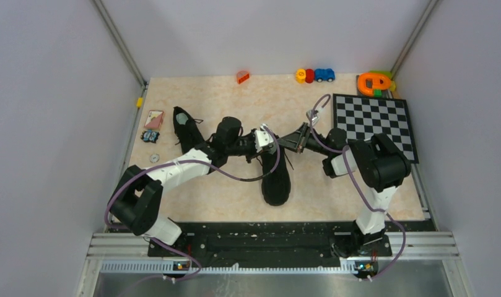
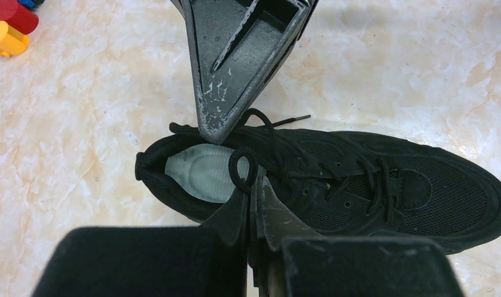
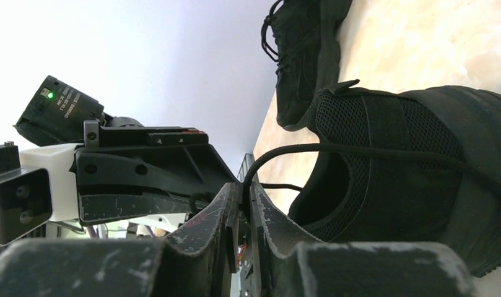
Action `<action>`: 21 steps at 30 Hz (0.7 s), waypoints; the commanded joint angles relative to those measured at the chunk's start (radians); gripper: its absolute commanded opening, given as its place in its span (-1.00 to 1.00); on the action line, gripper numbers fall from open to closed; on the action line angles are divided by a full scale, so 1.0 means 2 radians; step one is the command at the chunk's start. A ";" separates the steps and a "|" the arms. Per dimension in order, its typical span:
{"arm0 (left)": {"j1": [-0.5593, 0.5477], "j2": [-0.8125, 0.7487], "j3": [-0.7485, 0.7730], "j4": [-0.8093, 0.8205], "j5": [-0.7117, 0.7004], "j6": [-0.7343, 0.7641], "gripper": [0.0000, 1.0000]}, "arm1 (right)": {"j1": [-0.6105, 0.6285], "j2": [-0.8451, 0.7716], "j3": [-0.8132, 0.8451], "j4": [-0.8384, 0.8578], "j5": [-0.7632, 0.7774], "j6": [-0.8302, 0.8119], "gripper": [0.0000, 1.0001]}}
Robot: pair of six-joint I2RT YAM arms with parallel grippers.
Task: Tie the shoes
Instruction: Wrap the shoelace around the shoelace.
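Left wrist view has the left gripper pinched shut on a lace loop over the shoe lying mid-way across the table, while the right gripper clamps a lace strand, probably to hold both taut for knotting.

Top view: bright, even light from above. Soft, faint shadows under arms on table. Sharp all over.
Left wrist view: shoe sharp, but so black that detail is lost. Left fingers at 6 o'clock blurry.
Right wrist view: wall at 11 o'clock washed out white. Thin lace hard to see on the black. Right fingers at 6 o'clock blurry.
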State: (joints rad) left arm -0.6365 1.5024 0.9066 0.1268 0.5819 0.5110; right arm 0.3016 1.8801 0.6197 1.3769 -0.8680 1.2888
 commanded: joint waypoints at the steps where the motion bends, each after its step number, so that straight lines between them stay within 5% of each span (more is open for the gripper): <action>1: 0.002 -0.012 0.010 0.005 -0.002 0.005 -1.00 | -0.006 0.013 0.000 0.093 -0.012 0.038 -0.63; 21: 0.002 0.046 0.082 -0.056 0.006 -0.004 -1.00 | -0.005 0.020 0.006 0.135 -0.015 0.068 -0.26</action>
State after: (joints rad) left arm -0.6365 1.5696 1.0111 0.0372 0.5789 0.5175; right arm 0.2985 1.9087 0.6163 1.4971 -0.8856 1.4216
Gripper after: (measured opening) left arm 0.015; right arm 0.363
